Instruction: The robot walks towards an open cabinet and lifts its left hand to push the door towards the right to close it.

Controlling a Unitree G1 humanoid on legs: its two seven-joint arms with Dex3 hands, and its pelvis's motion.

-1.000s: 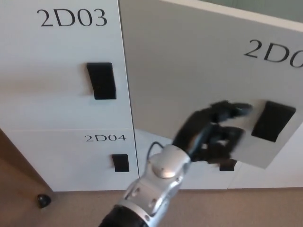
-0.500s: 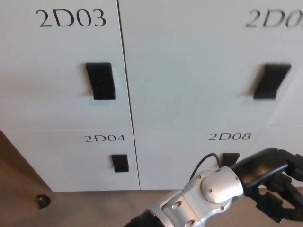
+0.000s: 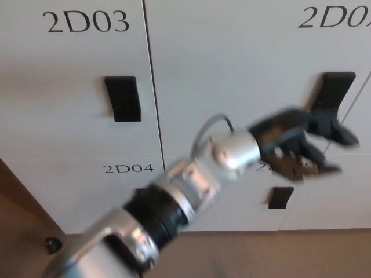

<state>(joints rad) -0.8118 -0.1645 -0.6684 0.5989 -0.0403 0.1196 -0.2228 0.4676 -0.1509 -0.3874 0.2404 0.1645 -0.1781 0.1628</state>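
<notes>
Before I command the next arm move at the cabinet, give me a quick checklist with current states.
1. Upper right door flush with the 2D03 door: ok, the faces look level along the seam.
2. Latched: cannot tell.
3. Left hand empty: ok, fingers apart, holding nothing.
4. Left hand clear of the door handle: cannot tell; it overlaps the handle's lower edge and is motion-blurred.
5. Right hand: not in view.
6. Small dark object on the floor at lower left: ok, away from the arm.
</notes>
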